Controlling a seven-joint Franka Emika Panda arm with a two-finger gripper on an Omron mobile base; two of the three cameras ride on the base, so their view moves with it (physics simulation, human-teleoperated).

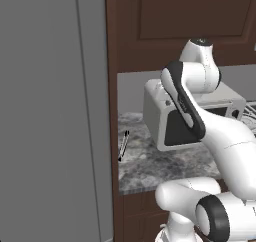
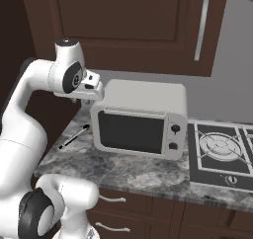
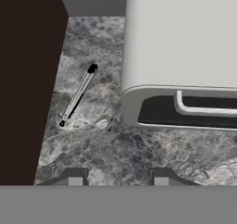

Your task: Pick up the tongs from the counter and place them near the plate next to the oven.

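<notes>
The tongs (image 3: 77,95) lie flat on the grey marbled counter (image 3: 129,144), a thin silvery stick with black tips, between the dark cabinet wall and the oven. They also show as the tongs (image 1: 123,145) and the tongs (image 2: 74,137). My gripper (image 3: 118,177) hangs high above the counter, open, with nothing between its fingers. The tongs sit ahead and to the left of it in the hand view. My hand (image 2: 91,89) hovers by the oven's top left corner. The plate is out of view.
A boxy light-grey oven (image 2: 141,117) stands on the counter right beside the tongs. A dark brown cabinet wall (image 3: 28,79) closes the left side. A gas stove (image 2: 222,154) lies to the right. Upper cabinets (image 2: 123,20) hang overhead. A tall grey panel (image 1: 50,111) rises at the left.
</notes>
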